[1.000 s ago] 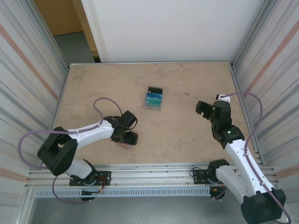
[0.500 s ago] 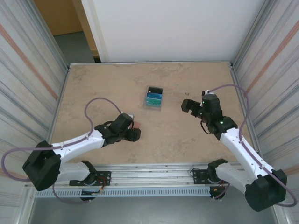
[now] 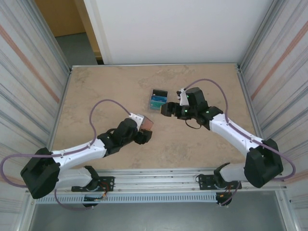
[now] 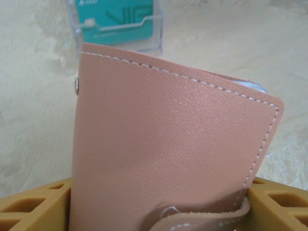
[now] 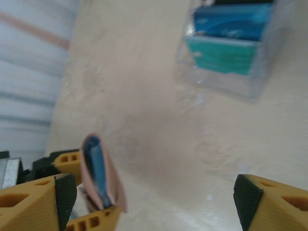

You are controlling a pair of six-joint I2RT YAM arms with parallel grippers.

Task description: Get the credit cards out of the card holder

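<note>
the left hand (image 3: 143, 135) grips the wallet (image 3: 147, 123) above the desk (image 3: 96, 91). the right hand (image 3: 166, 110), released, hangs just right of the boxed cards (image 3: 158, 102).

Salmon-brown leather card holder (image 3: 147, 123) sat in left gripper (image 3: 145, 131), mid-table. Behind it stood clear plastic box (image 5: 250, 84) w/ teal, blue & black plastic cards (image 5: 222, 56) inside. Right gripper (image 3: 165, 110) hung just beside box's right-front corner.

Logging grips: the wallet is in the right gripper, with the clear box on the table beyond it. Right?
No: the wallet is in the left gripper, as the left wrist view shows. The clear box is on the table beyond it.
</note>
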